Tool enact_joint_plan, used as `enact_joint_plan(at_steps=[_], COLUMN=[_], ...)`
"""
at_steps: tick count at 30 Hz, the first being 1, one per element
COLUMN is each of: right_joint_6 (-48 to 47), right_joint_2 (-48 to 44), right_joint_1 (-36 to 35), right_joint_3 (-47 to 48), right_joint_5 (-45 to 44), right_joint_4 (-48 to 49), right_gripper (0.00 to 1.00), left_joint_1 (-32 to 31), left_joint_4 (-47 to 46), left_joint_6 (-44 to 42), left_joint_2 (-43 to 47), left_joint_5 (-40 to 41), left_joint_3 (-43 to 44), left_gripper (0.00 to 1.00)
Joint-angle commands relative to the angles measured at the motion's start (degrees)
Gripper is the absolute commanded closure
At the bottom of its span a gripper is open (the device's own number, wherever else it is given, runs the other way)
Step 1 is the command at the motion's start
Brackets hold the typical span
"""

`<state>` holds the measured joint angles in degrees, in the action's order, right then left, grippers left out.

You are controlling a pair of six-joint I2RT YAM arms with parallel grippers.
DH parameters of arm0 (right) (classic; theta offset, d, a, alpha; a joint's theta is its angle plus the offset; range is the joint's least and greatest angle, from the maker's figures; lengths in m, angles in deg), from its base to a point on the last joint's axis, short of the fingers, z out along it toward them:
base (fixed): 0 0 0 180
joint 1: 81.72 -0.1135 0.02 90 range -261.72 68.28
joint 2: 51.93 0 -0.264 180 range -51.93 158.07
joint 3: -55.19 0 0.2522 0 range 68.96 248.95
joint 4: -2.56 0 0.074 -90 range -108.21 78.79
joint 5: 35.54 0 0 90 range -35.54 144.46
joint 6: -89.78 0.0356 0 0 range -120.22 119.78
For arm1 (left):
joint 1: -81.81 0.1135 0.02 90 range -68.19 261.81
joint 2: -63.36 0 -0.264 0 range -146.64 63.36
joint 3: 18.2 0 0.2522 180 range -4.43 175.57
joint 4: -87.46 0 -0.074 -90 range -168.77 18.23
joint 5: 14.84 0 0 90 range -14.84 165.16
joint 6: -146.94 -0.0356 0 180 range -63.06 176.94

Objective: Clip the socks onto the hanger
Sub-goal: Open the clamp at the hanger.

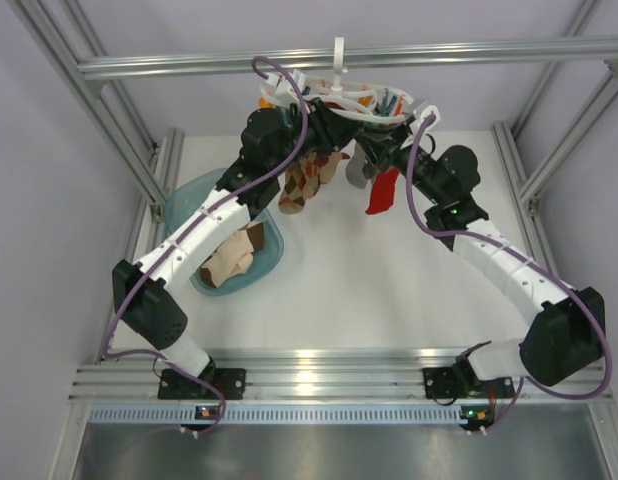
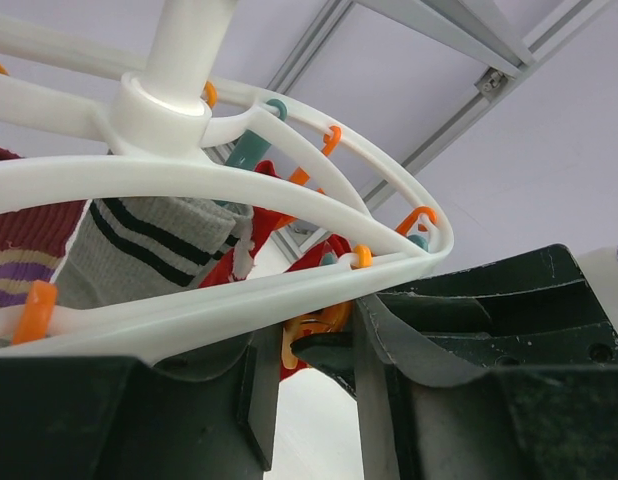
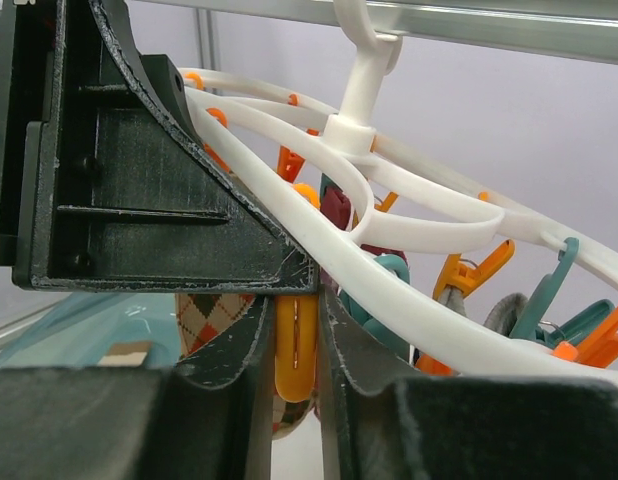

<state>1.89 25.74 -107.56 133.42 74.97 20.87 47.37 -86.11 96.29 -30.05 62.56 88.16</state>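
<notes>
Top external view: the hanger was seen hung from the aluminium bar, with its hook pointed up and the oval ring's long axis laid left to right along the bar. A few socks lay in the teal bowl at the table's left, and others hung from the ring. The right gripper was clamped on an orange peg. The left gripper was set part-way apart about the same orange peg; whether this was gripped could not be told.
</notes>
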Motion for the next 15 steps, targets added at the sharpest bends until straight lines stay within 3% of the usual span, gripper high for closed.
enact_joint_plan(at_steps=[1, 3, 6, 9, 11, 15], right_joint_6=[-0.4, -0.4, 1.5, 2.4, 1.6, 0.0], right_joint_2=[-2.4, -2.8, -4.1, -5.4, -6.6, -7.3], right_joint_1=[-0.3, -0.1, 0.5, 1.3, 1.4, 1.5], right_joint_3=[-1.3, -1.2, -0.7, -0.2, -0.5, -2.1], right_joint_5=[1.1, 0.7, 0.5, 1.0, 1.3, 1.7], right_joint_4=[-0.8, -2.6, -6.1, -10.5, -12.1, -11.7], right_gripper=[0.81, 0.67, 0.54, 0.47, 0.46, 0.57], left_joint_1=[0.3, 0.3, 0.3, 0.3, 0.3, 0.3], left_joint_4=[-2.7, -1.7, -0.5, 0.0, -0.2, -0.8], left_joint_6=[1.4, 1.0, 0.2, -0.9, -1.6, -1.6], left_joint_2=[-1.1, -1.2, -1.2, -1.1, -0.7, -0.6], left_joint_5=[1.9, 1.9, 1.7, 1.9, 1.4, 0.6], left_joint_3=[2.6, 2.9, 3.0, 2.7, 2.2, 1.7], left_gripper=[1.0, 1.0, 1.0, 1.0, 1.0, 1.0])
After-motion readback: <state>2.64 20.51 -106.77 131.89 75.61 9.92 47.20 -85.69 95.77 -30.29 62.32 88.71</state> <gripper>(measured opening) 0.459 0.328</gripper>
